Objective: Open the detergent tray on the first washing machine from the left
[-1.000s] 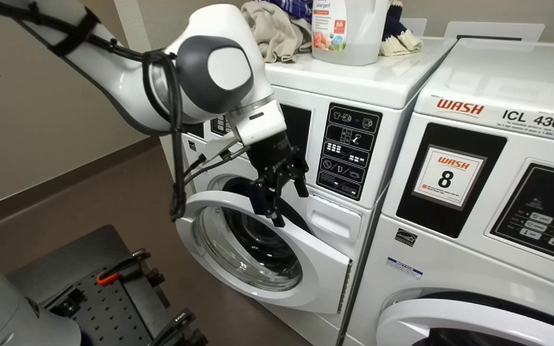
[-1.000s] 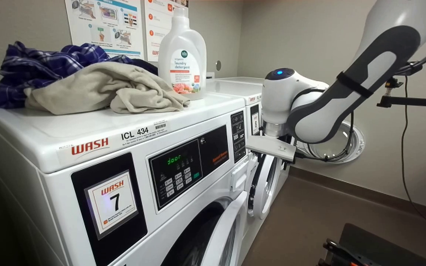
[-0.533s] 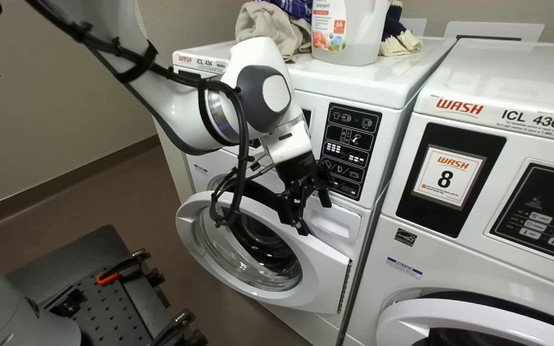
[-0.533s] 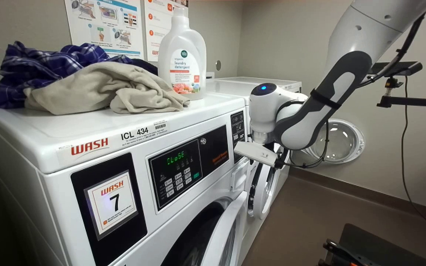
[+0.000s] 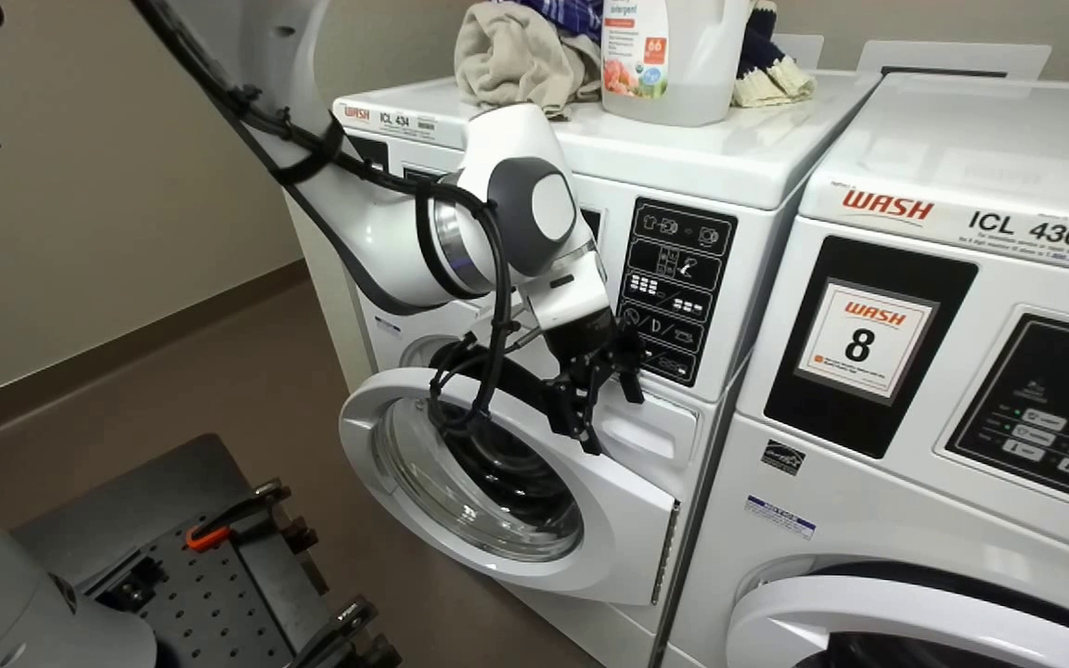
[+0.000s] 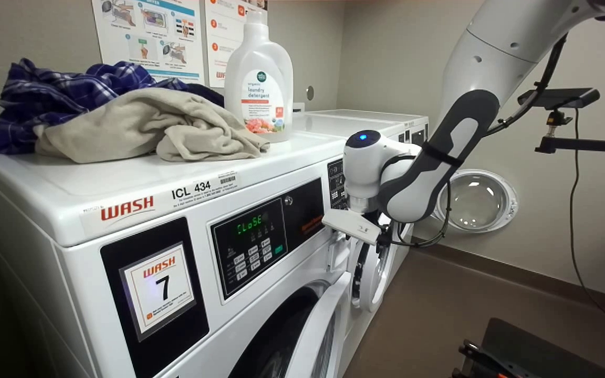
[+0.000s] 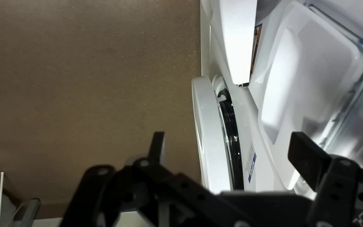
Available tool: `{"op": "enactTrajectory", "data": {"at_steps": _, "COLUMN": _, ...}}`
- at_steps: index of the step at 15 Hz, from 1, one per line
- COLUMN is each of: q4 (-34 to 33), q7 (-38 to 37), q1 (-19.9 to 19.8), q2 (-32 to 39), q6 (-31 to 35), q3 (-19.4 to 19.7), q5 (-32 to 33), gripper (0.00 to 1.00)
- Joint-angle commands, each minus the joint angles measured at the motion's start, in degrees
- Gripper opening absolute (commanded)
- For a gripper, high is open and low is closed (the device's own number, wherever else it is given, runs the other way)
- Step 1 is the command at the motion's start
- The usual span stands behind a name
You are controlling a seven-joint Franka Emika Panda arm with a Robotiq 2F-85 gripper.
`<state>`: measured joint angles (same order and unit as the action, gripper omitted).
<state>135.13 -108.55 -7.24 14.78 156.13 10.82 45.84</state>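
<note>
The first washing machine, marked ICL 434 and 7, is white and shows in both exterior views (image 5: 748, 176) (image 6: 82, 226). Its round glass door (image 5: 632, 524) stands open. The white detergent tray (image 5: 660, 427) sits below the black button panel (image 5: 678, 292). It also shows in an exterior view (image 6: 338, 257), partly behind the wrist, and large in the wrist view (image 7: 314, 69), where a gap runs along one edge. My gripper (image 5: 612, 417) is open and empty at the tray's left end, fingers pointing down. In the wrist view (image 7: 228, 140) one finger overlaps the tray's corner; touching cannot be told.
A detergent bottle (image 6: 255, 89) and clothes (image 6: 155, 126) lie on top of the machine. Machine 8 (image 5: 869, 343) stands beside it, its door (image 5: 831, 608) also open. The open door of the first machine lies just below my gripper. A camera stand (image 6: 586, 147) is near the arm.
My arm has moved down and toward the tray, with most of the motion in the earlier half second. The gripper stays open. The first machine's display has changed from "door" to "CLOSE".
</note>
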Motion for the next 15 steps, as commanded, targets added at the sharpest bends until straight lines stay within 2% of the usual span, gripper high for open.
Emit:
{"op": "enactTrajectory", "data": {"at_steps": 1, "q4": -1.4, "q7": 0.2, "q1": 1.5, "q2": 0.5, "q6": 1.8, "q3": 1.6, "q5": -2.5, "gripper": 1.00}}
{"op": "enactTrajectory", "data": {"at_steps": 6, "q4": -0.1, "q7": 2.0, "q1": 1.1, "q2": -1.5, "q6": 3.7, "q3": 2.5, "q5": -6.9, "gripper": 1.00}}
{"op": "enactTrajectory", "data": {"at_steps": 11, "q4": 2.8, "q7": 2.9, "q1": 1.4, "q2": -4.4, "q6": 8.5, "q3": 4.9, "q5": -5.9, "gripper": 1.00}}
{"op": "enactTrajectory", "data": {"at_steps": 12, "q4": 3.3, "q7": 2.5, "q1": -0.1, "q2": -4.9, "q6": 9.4, "q3": 3.9, "q5": -4.7, "gripper": 1.00}}
{"op": "enactTrajectory", "data": {"at_steps": 15, "q4": 4.8, "q7": 2.6, "q1": -0.4, "q2": -5.4, "q6": 11.8, "q3": 4.4, "q5": -3.1, "gripper": 1.00}}
